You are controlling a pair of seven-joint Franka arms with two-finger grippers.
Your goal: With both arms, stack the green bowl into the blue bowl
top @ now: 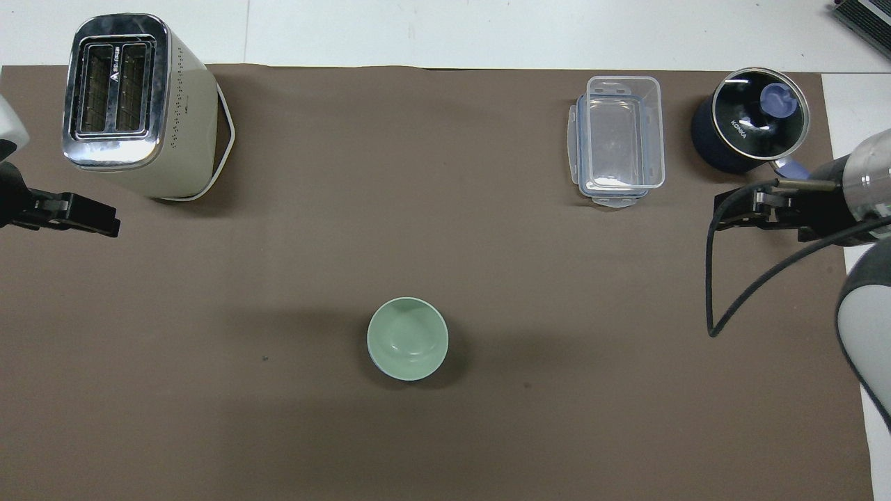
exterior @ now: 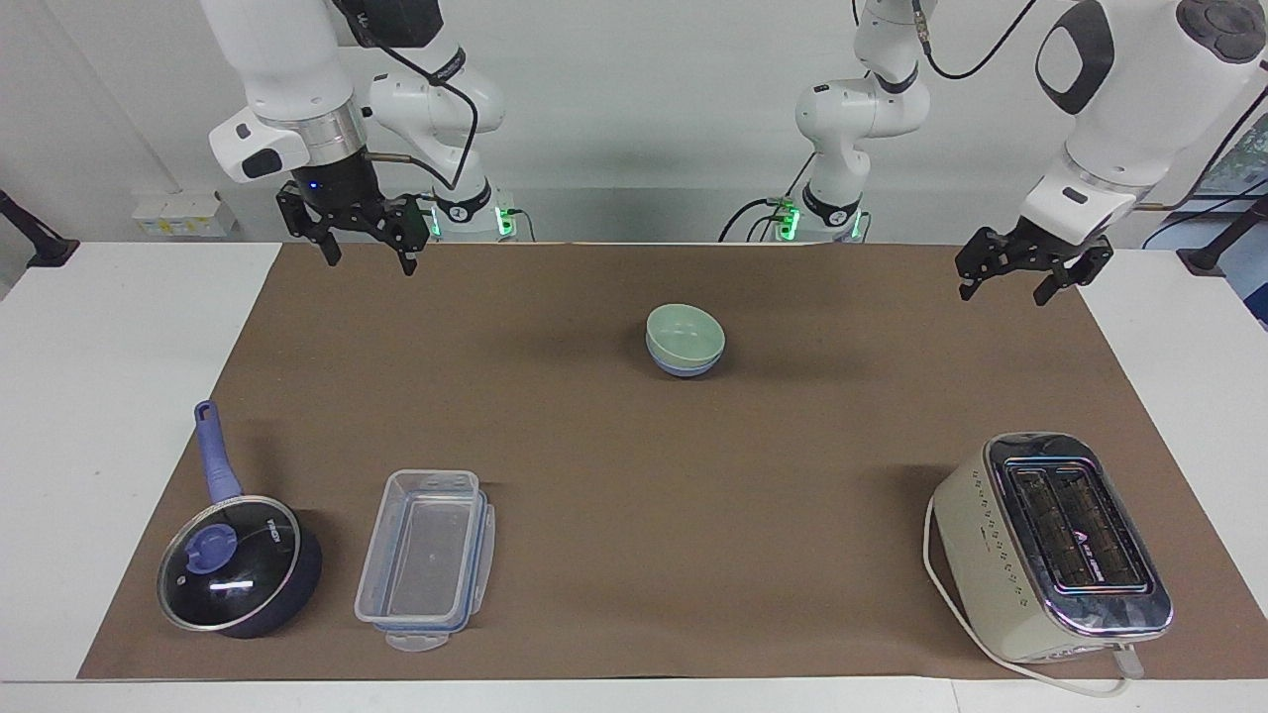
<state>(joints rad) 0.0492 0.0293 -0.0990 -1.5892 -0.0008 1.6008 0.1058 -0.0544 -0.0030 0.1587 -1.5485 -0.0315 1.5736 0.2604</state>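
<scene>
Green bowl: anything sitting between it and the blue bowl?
Nothing does. The green bowl already sits nested in the blue bowl. The right gripper and left gripper hang open and empty over the mat's two ends, clear of the stack.

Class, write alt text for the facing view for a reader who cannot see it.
The green bowl sits nested in the blue bowl mid-mat, untouched. The right hand and left hand hang open, high over the mat's corners nearest the robots.
</scene>
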